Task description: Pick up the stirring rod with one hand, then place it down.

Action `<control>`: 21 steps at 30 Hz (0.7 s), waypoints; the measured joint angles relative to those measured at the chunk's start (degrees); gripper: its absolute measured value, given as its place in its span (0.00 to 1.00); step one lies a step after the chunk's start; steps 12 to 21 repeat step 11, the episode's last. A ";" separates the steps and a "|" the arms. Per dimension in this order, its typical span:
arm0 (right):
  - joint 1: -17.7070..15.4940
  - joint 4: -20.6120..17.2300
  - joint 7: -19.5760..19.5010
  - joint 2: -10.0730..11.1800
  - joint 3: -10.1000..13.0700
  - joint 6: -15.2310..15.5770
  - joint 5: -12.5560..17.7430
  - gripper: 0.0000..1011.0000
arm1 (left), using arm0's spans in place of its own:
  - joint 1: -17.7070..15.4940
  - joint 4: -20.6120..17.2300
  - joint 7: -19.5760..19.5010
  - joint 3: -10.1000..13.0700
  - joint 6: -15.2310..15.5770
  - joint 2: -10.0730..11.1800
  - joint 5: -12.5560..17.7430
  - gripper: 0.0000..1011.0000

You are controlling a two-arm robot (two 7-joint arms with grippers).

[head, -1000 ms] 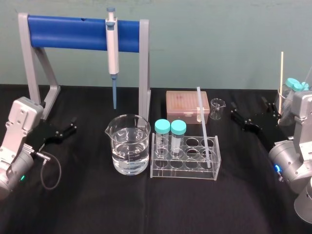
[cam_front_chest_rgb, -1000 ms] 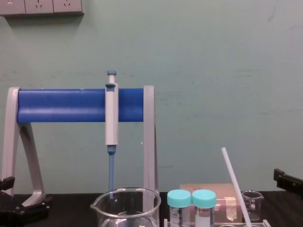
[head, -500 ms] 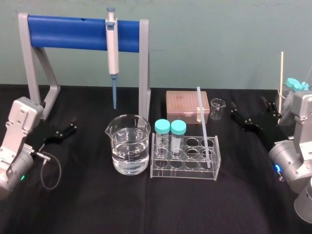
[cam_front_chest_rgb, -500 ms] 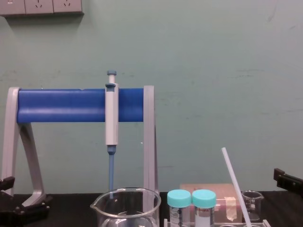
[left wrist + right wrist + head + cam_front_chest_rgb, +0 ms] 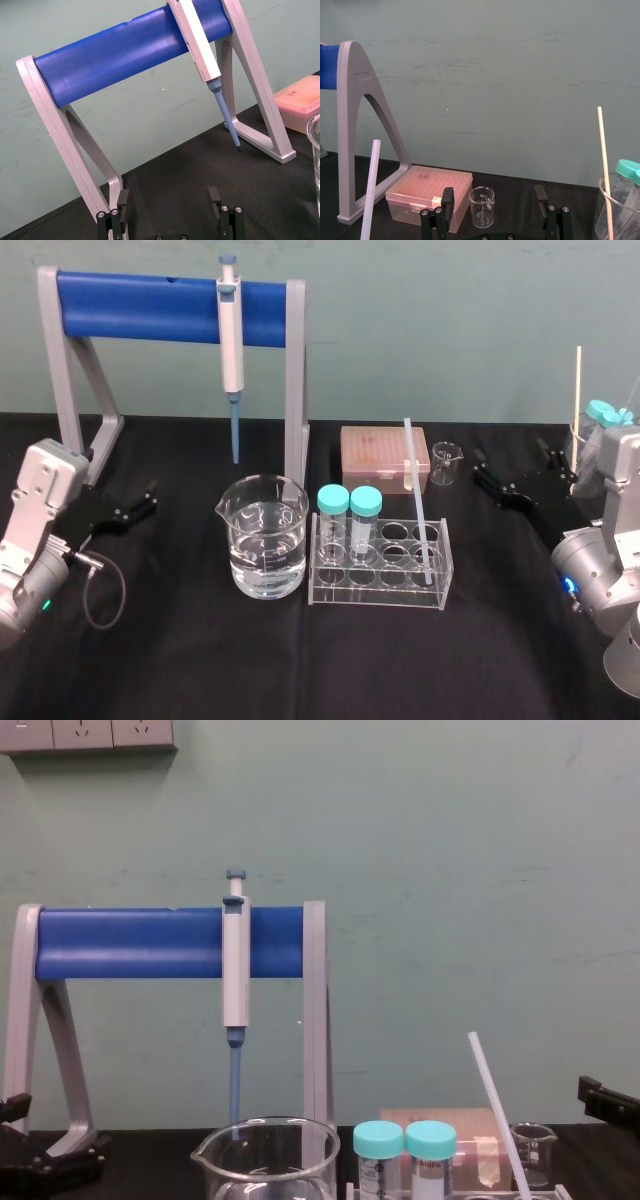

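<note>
**Black cloth, rod standing in the rack, both grippers empty**

White and half transparent, the stirring rod stands in the clear rack near the middle of the black table. Its lower end sits in a hole at the right end of the rack; I cannot tell in which row. It is tilted, with the upper end leaning back and to the left, in front of the pink tip box. In the chest view the rod rises at a slant beside two tubes with teal caps.

The left gripper is low over the table at the far left, near the foot of the grey stand with the blue bar. Its jaws are spread wide with nothing between them.

The right gripper is at the far right, well apart from the rack. Its jaws are also spread and hold nothing. A small glass beaker and the tip box lie beyond them.

A large beaker with water stands just left of the rack. The pipette hangs on the blue bar.
</note>
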 joint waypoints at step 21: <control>0.00 0.00 0.00 0.00 0.00 0.00 0.00 0.99 | 0.00 0.00 0.00 0.00 0.00 0.00 0.00 0.99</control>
